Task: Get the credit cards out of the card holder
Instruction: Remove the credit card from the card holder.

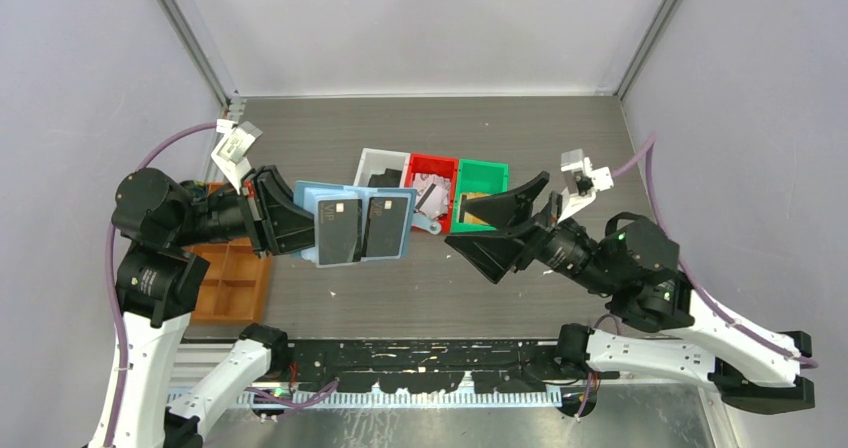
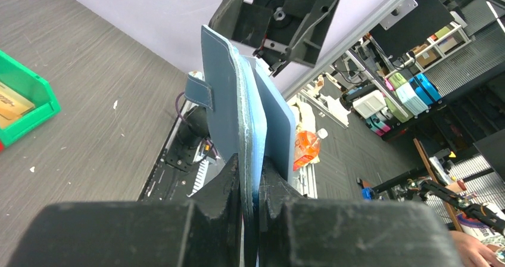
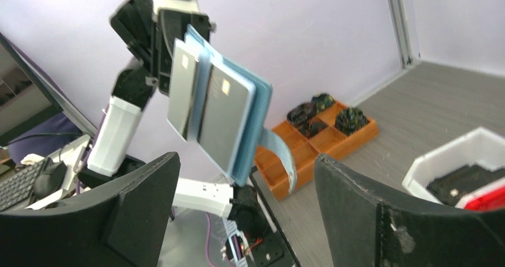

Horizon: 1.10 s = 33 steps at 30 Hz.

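The left gripper [image 1: 303, 230] is clamped on one edge of the card holder [image 1: 352, 253], its arm reaching sideways and holding the holder open above the table [image 1: 560, 138]. Two credit cards [image 1: 338, 230] sit in the holder's slots. They face the right gripper [image 1: 503, 228], whose jaws gape wide near the holder without touching it.

The blue card holder [image 1: 307, 218] is up above the desk [image 1: 400, 303], spread open, tab dangling. Two dark grey credit cards [image 1: 338, 226] sit side by side in its slots.
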Tool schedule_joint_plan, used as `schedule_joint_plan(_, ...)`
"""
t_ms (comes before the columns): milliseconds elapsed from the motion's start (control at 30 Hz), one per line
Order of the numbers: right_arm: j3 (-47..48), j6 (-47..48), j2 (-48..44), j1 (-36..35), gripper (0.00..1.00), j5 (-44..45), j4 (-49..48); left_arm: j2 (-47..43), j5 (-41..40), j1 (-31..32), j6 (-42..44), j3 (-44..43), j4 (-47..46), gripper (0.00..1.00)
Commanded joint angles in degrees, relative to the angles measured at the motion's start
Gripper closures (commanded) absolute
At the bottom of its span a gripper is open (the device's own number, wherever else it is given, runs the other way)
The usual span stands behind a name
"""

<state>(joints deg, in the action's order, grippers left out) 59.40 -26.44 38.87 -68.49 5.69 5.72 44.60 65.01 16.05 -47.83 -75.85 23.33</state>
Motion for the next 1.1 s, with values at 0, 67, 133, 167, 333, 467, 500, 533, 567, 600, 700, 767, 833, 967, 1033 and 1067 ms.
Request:
schedule_joint_plan(0, 9.04, 6.22, 3.76, 0.02, 0.1, -1.82, -0.18, -0.47, 1.32, 0.03, -1.69, -1.3, -4.39, 1.0)
schedule_joint_plan(67, 14.31, 8.35, 8.55, 0.05, 0.07, -4.1, 2.46, -0.47, 1.49, 0.06, -2.05, -1.4, -4.53, 1.0)
schedule_joint_plan(133, 19.07, 10.38, 13.95, 0.23, 0.04, -6.6, 4.03, -0.61, 1.81, 0.04, -2.49, -1.57, -4.55, 1.0)
schedule_joint_plan(167, 20.82, 10.81, 16.1, 0.65, 0.03, -7.94, 4.95, -0.65, 1.95, 0.1, -2.62, -1.7, -4.55, 1.0)
schedule_joint_plan(333, 24.03, 1.41, 22.81, 9.96, 0.02, -26.37, -0.99, -0.96, 2.82, 0.03, -3.21, -1.88, -4.54, 1.0)
schedule_joint_plan(467, 26.32, -4.15, 27.15, 16.47, 0.02, -39.98, -4.72, -1.21, 3.62, 0.03, -3.6, -1.48, -4.89, 1.0)
schedule_joint_plan(500, 26.75, -4.97, 28.27, 16.88, 0.02, -42.83, -6.16, -1.39, 3.7, 0.02, -3.71, -1.3, -4.99, 1.0)
schedule_joint_plan(533, 27.38, -5.77, 29.41, 17.08, 0.03, -45.36, -7.75, -1.48, 3.84, 0.03, -3.75, -1.05, -5.12, 1.0)
schedule_joint_plan(567, 28.0, -7.11, 30.69, 17.19, 0.04, -48.36, -9.36, -1.49, 4.0, 0.03, -3.76, -0.85, -5.29, 1.0)
schedule_joint_plan(600, 28.53, -9.39, 32.1, 17.32, 0.05, -51.23, -11.39, -1.53, 3.98, 0.03, -3.71, -0.65, -5.42, 1.0)
schedule_joint_plan(700, 29.29, -16.86, 35.6, 17.42, 0.12, -58.02, -17.15, -1.51, 4.13, 0.05, -3.58, -0.37, -5.56, 1.0)
schedule_joint_plan(767, 29.09, -19.38, 36.54, 17.49, 0.15, -59.63, -18.99, -1.6, 4.2, 0.02, -3.58, -0.18, -5.57, 1.0)
schedule_joint_plan(833, 28.08, -20.67, 36.1, 17.69, 0.16, -60.29, -20.69, -1.73, 4.16, 0.03, -3.5, -0.09, -5.61, 1.0)
schedule_joint_plan(967, 26.9, -20.94, 34.09, 17.69, 0.17, -60.84, -20.99, -1.75, 4.15, 0.08, -3.45, 0.12, -5.66, 1.0)
schedule_joint_plan(1033, 26.91, -20.71, 33.76, 17.69, 0.17, -61.09, -19.96, -1.62, 3.91, 0.08, -3.56, 0.18, -5.87, 1.0)
schedule_joint_plan(1067, 26.96, -20.21, 33.72, 17.64, 0.18, -61.02, -18.99, -1.62, 3.8, 0.04, -3.66, 0.18, -6.09, 1.0)
